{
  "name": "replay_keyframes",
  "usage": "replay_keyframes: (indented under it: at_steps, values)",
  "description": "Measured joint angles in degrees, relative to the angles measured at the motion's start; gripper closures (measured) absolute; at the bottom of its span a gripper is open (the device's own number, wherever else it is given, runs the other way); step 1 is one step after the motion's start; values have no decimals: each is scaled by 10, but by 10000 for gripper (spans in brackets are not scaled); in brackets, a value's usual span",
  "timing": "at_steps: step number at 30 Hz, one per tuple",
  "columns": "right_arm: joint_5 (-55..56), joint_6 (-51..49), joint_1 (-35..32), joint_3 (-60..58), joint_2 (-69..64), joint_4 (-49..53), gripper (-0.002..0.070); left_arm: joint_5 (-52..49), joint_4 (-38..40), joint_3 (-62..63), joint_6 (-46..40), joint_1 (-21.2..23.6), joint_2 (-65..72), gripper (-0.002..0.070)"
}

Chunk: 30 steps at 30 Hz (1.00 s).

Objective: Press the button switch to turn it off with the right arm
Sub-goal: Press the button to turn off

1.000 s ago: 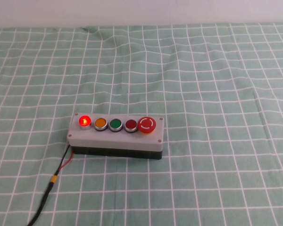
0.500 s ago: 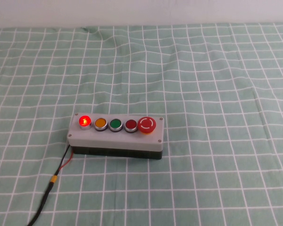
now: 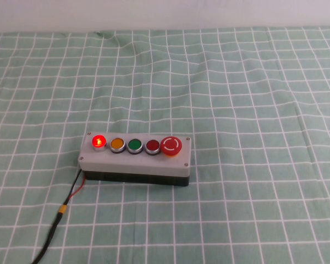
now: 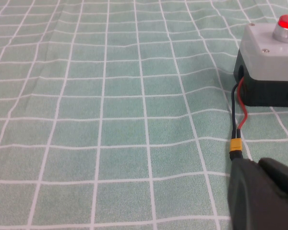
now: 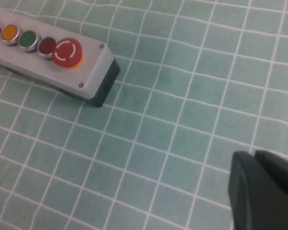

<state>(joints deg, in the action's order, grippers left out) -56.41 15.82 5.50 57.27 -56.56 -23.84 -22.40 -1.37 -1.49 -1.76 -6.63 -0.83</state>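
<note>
switch point(image 3: 135, 159) on cloth point(image 3: 253, 99), we see lamp point(image 3: 99, 142) lit | left gripper point(image 4: 264, 194) by cable point(image 4: 238, 112), right gripper point(image 5: 261, 189) apart from switch | can't tell either grip

The button switch point(image 3: 135, 160) sits flat on the green checked tablecloth point(image 3: 253, 99), a little left of the middle and toward the near side. Its light-grey top carries a row running left to right: a red lamp point(image 3: 99, 142) (lit, glowing bright), an orange button point(image 3: 117, 144), a green button point(image 3: 135, 146), a dark-red button point(image 3: 153, 146) and the big red mushroom button point(image 3: 171, 146). A black base shows beneath the grey lid. From the box's left end a red-black cable point(image 3: 63, 209) trails toward the near-left corner. Only the edge of the left gripper appears here, in the near-left corner; the right gripper doesn't.
</note>
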Motion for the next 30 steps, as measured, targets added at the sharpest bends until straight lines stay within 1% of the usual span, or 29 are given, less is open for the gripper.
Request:
replay_keyframes:
  at_steps: [4, 9, 16, 21, 25, 30]
  values:
    - [18, 6, 33, 11, -50, -3, 691, 0, 0, 0, 0, 0, 0, 678]
    - [24, 5, 106, 73, -131, 4, 691, 0, 0, 0, 0, 0, 0, 678]
    - [29, -31, 228, 216, -266, 70, 691, 0, 0, 0, 0, 0, 0, 678]
    - [32, -35, 300, 330, -369, 81, 691, 0, 0, 0, 0, 0, 0, 678]
    - [36, -36, 342, 426, -454, 82, 691, 0, 0, 0, 0, 0, 0, 678]
    - [38, -36, 377, 540, -556, 82, 691, 0, 0, 0, 0, 0, 0, 678]
